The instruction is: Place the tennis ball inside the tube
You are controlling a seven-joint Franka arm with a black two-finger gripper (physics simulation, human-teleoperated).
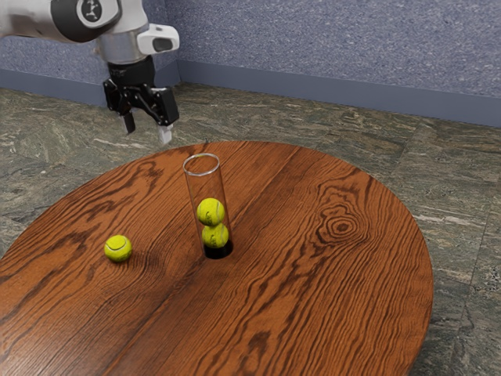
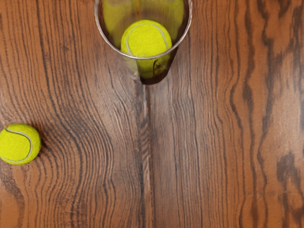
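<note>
My gripper [image 1: 147, 133] hangs high at the upper left of the exterior view, open, its two fingers apart with nothing between them. Lower down, a clear tube [image 1: 205, 186] with a black base stands upright on the table, holding two tennis balls [image 1: 210, 211] stacked one above the other. A loose tennis ball [image 1: 118, 248] rests on the wood to the tube's left in the exterior view. Seen from my hand, the tube [image 2: 143, 58] shows its round rim and a ball [image 2: 146, 40] inside, with the loose ball [image 2: 20, 144] apart from it.
The round wooden table [image 1: 313, 290] carries the tube and the loose ball. Its curved far edge lies near the space below my hand. Beyond it are a stone-patterned floor [image 1: 462, 188] and a blue-grey wall [image 1: 337, 47].
</note>
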